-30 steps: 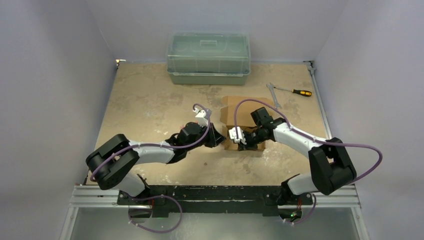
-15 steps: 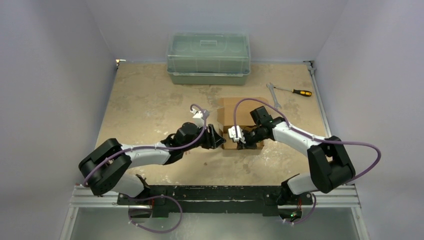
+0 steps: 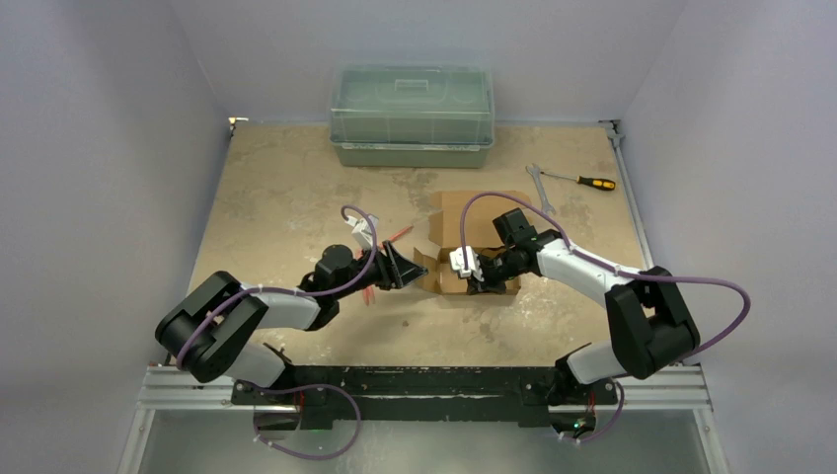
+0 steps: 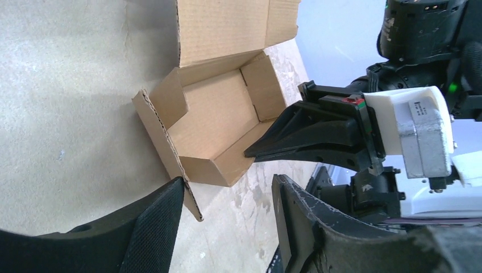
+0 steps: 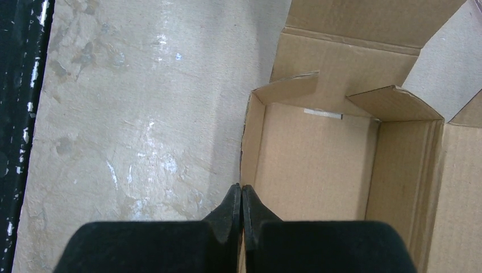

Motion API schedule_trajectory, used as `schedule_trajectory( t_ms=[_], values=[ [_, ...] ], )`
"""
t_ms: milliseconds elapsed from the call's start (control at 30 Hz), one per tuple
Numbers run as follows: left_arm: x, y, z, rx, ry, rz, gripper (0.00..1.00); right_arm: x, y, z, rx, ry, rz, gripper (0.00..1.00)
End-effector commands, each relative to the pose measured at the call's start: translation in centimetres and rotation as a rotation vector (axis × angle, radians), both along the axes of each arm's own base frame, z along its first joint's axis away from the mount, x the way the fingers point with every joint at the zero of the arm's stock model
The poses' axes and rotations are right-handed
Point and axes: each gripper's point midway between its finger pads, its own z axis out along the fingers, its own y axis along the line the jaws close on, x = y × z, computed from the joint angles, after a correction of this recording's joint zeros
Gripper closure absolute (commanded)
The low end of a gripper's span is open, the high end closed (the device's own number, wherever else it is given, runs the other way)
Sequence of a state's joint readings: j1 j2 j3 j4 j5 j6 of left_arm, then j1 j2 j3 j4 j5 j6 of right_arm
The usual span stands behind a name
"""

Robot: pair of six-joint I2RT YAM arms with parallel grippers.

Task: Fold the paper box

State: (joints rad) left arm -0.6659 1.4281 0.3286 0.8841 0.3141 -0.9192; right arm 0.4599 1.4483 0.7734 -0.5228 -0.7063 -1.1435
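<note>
On the counter (image 3: 296, 197), from above: shows the paper box (image 3: 484, 207) right of centre, tray up, lid flap lying back; left hand (image 3: 407, 267) spread just left of it, right hand (image 3: 481, 284) reaching in, tips hidden. From the left wrist: shows open fingers (image 4: 153, 227) flanking a loose corner flap, right hand (image 4: 253, 153) pinched shut. From the right wrist: shows closed tips (image 5: 233, 205) at the box's (image 5: 307, 165) near wall edge; cannot tell whether nipping cardboard.

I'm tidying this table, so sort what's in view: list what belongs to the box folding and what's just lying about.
Belongs to the job:
box
right pincer, pinching the box wall
left pincer, open near the box

Lying about:
green bin
wrench
screwdriver
</note>
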Motion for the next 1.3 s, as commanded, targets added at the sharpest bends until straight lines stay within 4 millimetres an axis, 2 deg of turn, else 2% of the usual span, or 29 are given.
schedule_trajectory(
  t_ms=[0, 233, 500, 667, 767, 800, 900, 1000, 1067, 1267],
  values=[
    [-0.6, -0.7, 3.1, -0.137, -0.069, -0.088, 0.42, 0.5, -0.8, -1.2, -0.069, 0.003, -0.026, 1.00],
    [-0.6, -0.7, 4.5, -0.224, -0.079, -0.110, 0.45, 0.6, -0.8, -1.2, -0.073, 0.003, -0.032, 1.00],
    [-0.1, -1.2, 2.9, -0.251, -0.001, -0.111, 0.68, 0.6, -0.8, -1.3, -0.075, 0.005, -0.034, 1.00],
    [0.5, 0.5, 3.4, -0.252, -0.028, -0.064, 0.67, 0.6, -0.9, -1.2, -0.076, 0.003, -0.034, 1.00],
    [1.9, 2.5, 1.4, -0.084, -0.016, 0.052, 0.63, 0.7, -0.9, -1.3, -0.076, 0.003, -0.037, 1.00],
    [2.4, 3.9, -0.9, 0.046, 0.029, 0.119, 0.61, 0.7, -0.8, -1.3, -0.077, 0.003, -0.036, 1.00],
    [3.1, 7.4, -2.5, 0.235, 0.050, 0.269, 0.58, 0.7, -0.8, -1.3, -0.075, 0.003, -0.035, 1.00],
    [3.0, 9.4, -3.5, 0.316, 0.072, 0.345, 0.58, 0.7, -0.8, -1.3, -0.077, 0.007, -0.035, 1.00],
    [2.7, 9.3, -4.2, 0.324, 0.092, 0.329, 0.59, 0.6, -0.8, -1.4, -0.079, 0.009, -0.034, 1.00],
    [2.4, 7.1, -5.3, 0.255, 0.119, 0.235, 0.61, 0.6, -0.8, -1.3, -0.079, 0.011, -0.035, 1.00]
  ],
)
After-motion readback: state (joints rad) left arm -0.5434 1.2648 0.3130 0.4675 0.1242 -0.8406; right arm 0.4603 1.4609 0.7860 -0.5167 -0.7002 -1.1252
